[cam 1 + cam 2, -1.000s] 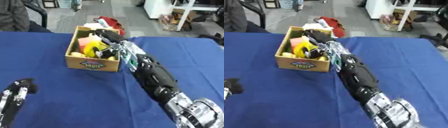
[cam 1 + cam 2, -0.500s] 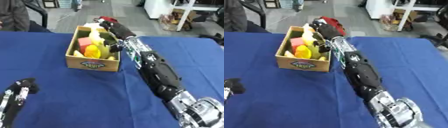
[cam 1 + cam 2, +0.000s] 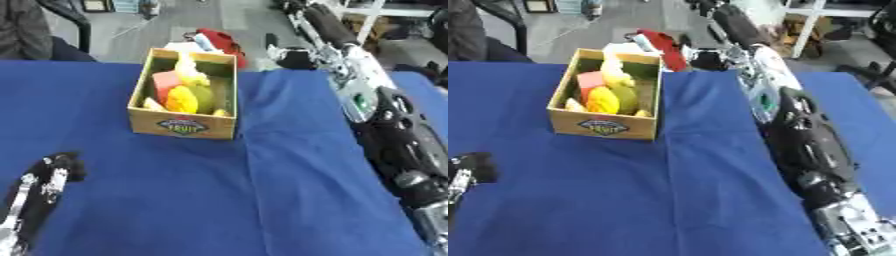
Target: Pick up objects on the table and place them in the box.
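Note:
A small wooden box [image 3: 182, 126] with a label on its front stands on the blue table, left of the middle. Inside it lie a yellow piece [image 3: 181, 99], a pink-red block [image 3: 164, 80], a green piece [image 3: 205, 96] and a pale yellow one at the back. My right arm [image 3: 798, 125] rises from the lower right toward the top edge, right of the box and clear of it. Its hand [image 3: 721, 11] sits at the top edge, too dark to read. My left hand [image 3: 45, 186] rests open at the lower left, holding nothing.
The blue cloth [image 3: 262, 200] has a fold running down its middle. Beyond the far edge, right behind the box, a red and white thing [image 3: 216, 40] lies. A seated person's dark sleeve [image 3: 22, 27] shows at the upper left. Shelving stands at the back right.
My right arm has lifted out of the box and swung up and to the right, away from it. The yellow pieces stay in the box. The left hand has not moved.

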Robot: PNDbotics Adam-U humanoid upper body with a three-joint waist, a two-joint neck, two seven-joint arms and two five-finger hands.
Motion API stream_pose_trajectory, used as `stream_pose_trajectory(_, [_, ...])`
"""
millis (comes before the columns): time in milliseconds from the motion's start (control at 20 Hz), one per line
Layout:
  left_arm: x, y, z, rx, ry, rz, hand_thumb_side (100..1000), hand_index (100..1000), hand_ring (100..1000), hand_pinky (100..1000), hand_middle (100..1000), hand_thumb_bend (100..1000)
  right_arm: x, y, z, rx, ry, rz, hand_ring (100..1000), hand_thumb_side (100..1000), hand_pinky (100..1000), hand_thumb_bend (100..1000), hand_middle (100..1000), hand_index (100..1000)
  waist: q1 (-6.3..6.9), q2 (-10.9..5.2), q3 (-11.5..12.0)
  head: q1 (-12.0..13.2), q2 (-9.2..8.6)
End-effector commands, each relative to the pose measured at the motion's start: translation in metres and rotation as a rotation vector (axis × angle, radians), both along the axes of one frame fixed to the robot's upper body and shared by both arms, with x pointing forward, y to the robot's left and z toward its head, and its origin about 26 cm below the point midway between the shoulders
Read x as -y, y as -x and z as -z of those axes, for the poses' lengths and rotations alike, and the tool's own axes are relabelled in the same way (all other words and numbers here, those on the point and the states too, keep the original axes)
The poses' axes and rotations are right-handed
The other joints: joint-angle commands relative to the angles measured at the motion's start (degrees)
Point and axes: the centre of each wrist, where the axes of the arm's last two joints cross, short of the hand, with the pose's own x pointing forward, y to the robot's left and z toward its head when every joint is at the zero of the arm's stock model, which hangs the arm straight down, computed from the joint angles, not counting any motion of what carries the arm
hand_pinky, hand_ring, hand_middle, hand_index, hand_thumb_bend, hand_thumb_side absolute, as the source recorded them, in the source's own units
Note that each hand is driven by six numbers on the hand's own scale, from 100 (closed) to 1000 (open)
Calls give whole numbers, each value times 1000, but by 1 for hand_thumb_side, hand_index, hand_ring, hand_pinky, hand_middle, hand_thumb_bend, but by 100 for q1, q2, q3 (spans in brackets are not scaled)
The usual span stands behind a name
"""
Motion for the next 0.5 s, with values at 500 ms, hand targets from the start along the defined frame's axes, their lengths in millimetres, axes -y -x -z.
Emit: stream_pose_trajectory(500, [-5,-2,-9,32,-15,-15,725,743,602,661,564,100,21,71,72,-98,-473,-239,661,490,626,100,679,858,64,-101,-64,266,61])
